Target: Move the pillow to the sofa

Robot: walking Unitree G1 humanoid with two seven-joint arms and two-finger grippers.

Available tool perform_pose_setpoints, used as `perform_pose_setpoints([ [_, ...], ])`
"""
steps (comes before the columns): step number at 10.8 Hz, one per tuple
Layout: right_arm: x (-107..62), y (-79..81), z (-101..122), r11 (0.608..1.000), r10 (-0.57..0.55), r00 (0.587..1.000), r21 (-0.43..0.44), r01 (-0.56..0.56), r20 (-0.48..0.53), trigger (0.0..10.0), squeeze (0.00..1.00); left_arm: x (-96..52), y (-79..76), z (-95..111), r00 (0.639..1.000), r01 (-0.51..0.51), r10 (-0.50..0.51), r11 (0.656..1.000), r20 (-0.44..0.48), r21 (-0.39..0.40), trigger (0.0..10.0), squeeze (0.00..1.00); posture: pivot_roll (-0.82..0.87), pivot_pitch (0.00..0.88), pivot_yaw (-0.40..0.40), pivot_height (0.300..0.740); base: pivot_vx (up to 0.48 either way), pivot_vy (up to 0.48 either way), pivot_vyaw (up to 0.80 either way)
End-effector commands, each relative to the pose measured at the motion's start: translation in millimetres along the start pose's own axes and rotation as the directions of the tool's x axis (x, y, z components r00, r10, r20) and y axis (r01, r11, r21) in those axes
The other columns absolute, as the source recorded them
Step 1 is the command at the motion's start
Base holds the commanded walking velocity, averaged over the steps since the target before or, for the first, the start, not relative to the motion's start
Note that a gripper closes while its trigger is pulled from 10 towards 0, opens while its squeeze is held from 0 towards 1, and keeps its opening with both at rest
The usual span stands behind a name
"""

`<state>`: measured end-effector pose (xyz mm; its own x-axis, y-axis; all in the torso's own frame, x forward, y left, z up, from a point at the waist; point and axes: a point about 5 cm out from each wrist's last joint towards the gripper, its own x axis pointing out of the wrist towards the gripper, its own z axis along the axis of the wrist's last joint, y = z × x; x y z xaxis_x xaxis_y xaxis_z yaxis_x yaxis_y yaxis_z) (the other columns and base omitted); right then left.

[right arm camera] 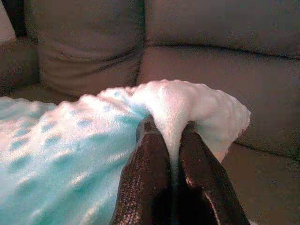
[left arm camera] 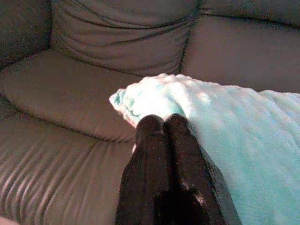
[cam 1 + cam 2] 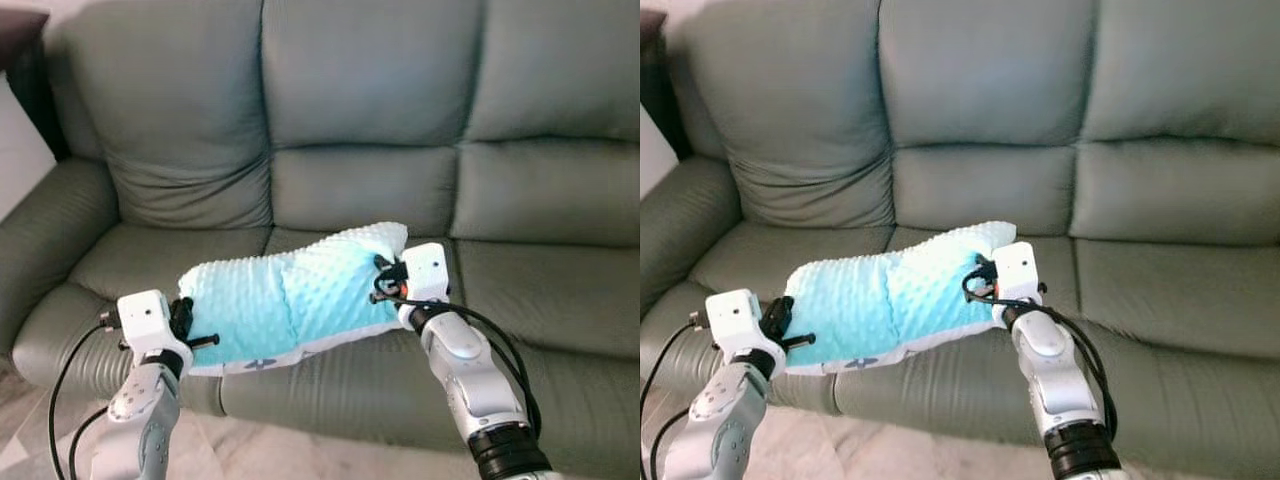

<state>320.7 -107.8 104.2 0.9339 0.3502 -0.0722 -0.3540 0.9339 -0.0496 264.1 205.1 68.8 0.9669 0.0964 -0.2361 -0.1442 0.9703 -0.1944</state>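
The left gripper (image 2: 161, 123) sits at the pillow's (image 3: 290, 300) nine o'clock end, fingers pressed together against its edge; whether fabric is caught I cannot tell. The pillow hangs above the sofa's (image 3: 400, 190) front seat edge. At three o'clock the right gripper (image 1: 169, 131) pinches a fold. Bare cushions spread toward twelve.

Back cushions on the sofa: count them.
3 on the sofa: left one, middle one, right one cut off by the picture's edge. More could lie beyond it.
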Motion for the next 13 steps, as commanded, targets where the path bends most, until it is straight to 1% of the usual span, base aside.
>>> perform_pose_setpoints([
  [1,-0.7,-3.3,4,1.000,-0.007,1.000,-0.012,0.008,0.017,10.0,0.00,0.7,-4.9,2,1.000,0.015,-0.015,1.000,0.012,0.004,10.0,0.00,-0.21,0.093,0.130,0.740,0.469,0.000,0.00],
  [2,-1.1,-3.6,4,1.000,-0.008,1.000,-0.012,0.008,0.016,10.0,0.00,0.4,-6.6,0,1.000,0.019,-0.019,1.000,-0.001,-0.005,10.0,0.00,-0.21,0.094,0.129,0.740,0.307,0.000,0.00],
  [6,-1.8,-3.4,2,1.000,-0.005,1.000,-0.012,0.006,0.006,10.0,0.00,-1.3,-7.6,-7,0.999,0.024,-0.025,1.000,-0.037,-0.020,10.0,0.00,-0.21,0.099,0.126,0.740,0.000,0.000,0.00],
  [7,-2.5,-3.8,1,1.000,-0.004,1.000,-0.013,0.004,-0.004,10.0,0.00,-1.5,-9.2,-9,0.998,0.029,-0.030,0.999,-0.047,-0.025,10.0,0.00,-0.21,0.099,0.127,0.740,0.000,0.000,0.00],
  [8,-3.8,-4.7,-7,1.000,-0.002,0.999,0.007,0.002,-0.053,10.0,0.00,-0.4,-8.8,-16,0.997,0.024,-0.025,1.000,-0.080,-0.014,10.0,0.00,-0.21,0.099,0.127,0.740,0.000,0.000,0.00],
  [9,-5.9,-10.9,-17,0.998,-0.043,0.994,0.044,0.047,-0.098,10.0,0.00,2.1,-6.7,-28,0.993,0.024,-0.024,1.000,-0.115,-0.004,10.0,0.00,-0.21,0.103,0.129,0.740,0.000,0.000,0.00],
  [10,-7.0,-14.7,-20,0.997,-0.065,0.991,0.031,0.068,-0.113,10.0,0.00,2.7,-4.5,-34,0.991,0.019,-0.019,1.000,-0.133,-0.003,10.0,0.00,-0.22,0.111,0.132,0.740,0.000,0.000,0.00],
  [11,-12.6,-35.9,-34,0.986,-0.164,0.970,0.008,0.168,-0.180,10.0,0.00,10.2,-9.4,-56,0.976,0.056,-0.053,0.998,-0.212,0.009,10.0,0.00,-0.23,0.130,0.139,0.740,0.000,0.000,0.00],
  [12,-21.1,-47.8,-42,0.972,-0.227,0.951,0.005,0.233,-0.211,10.0,0.00,13.5,-18.2,-64,0.966,0.096,-0.091,0.995,-0.240,0.006,10.0,0.00,-0.25,0.147,0.145,0.740,0.000,0.000,0.00],
  [13,-25.7,-53.9,-46,0.964,-0.260,0.939,-0.009,0.265,-0.224,10.0,0.00,16.0,-23.2,-66,0.963,0.110,-0.103,0.994,-0.250,0.016,10.0,0.00,-0.25,0.154,0.148,0.740,0.000,0.000,0.00],
])
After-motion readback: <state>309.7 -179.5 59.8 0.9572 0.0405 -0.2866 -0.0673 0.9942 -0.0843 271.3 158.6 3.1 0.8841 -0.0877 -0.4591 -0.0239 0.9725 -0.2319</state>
